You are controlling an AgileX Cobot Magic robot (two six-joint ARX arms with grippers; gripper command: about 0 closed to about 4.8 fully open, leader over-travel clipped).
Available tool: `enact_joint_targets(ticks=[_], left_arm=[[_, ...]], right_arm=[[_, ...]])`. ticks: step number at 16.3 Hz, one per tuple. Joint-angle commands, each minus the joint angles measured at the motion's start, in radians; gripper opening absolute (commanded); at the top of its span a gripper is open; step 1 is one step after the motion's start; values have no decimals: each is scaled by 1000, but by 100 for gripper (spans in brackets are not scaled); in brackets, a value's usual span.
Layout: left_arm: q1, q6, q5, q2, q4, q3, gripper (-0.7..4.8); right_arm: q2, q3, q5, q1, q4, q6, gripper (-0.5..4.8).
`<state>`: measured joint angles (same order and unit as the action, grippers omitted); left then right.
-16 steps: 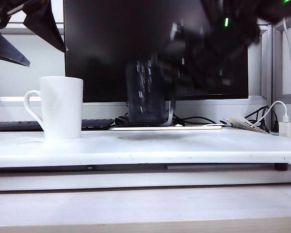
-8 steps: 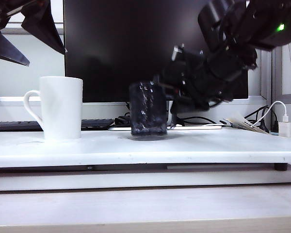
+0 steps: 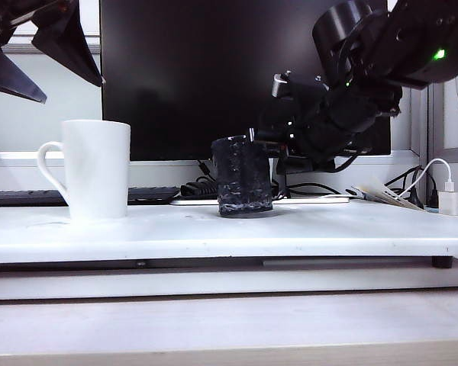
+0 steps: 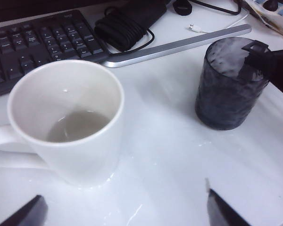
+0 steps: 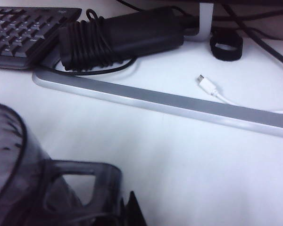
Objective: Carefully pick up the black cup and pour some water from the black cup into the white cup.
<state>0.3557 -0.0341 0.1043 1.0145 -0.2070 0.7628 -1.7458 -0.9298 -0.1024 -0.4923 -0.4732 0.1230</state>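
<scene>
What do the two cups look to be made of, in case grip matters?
The short dark bumpy cup looks like smoky translucent plastic or glass: light shows through its handle in the right wrist view. The tall plain white mug looks like glazed ceramic: smooth, opaque, faintly glossy. Neither is certain.

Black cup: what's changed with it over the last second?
The black cup came down from mid-air onto the table and shifted slightly right, right gripper shut at its handle. The white cup and the open left gripper above it stayed put.
</scene>
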Motion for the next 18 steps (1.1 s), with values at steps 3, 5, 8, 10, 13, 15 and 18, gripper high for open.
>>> enact_joint_targets(ticks=[3,5,8,10,13,15,18], left_arm=[[-1,5,0,-3,-1,2,479],[-1,5,0,-3,-11,2,479],[-1,5,0,-3,-16,2,479],[-1,5,0,-3,-16,2,479],[-1,5,0,-3,-16,2,479],[-1,5,0,-3,-16,2,479],[-1,4,-11,-3,-16,2,479]], right_arm=[[-37,7,0,-1,5,1,-6],[-60,9,-8,-1,8,4,-6],[-62,9,-8,-1,5,4,-6],[-61,9,-8,-1,5,4,30],[-56,8,-8,-1,6,4,203],[-36,8,-8,-1,5,0,208],[28,8,-8,-2,31,-5,231]])
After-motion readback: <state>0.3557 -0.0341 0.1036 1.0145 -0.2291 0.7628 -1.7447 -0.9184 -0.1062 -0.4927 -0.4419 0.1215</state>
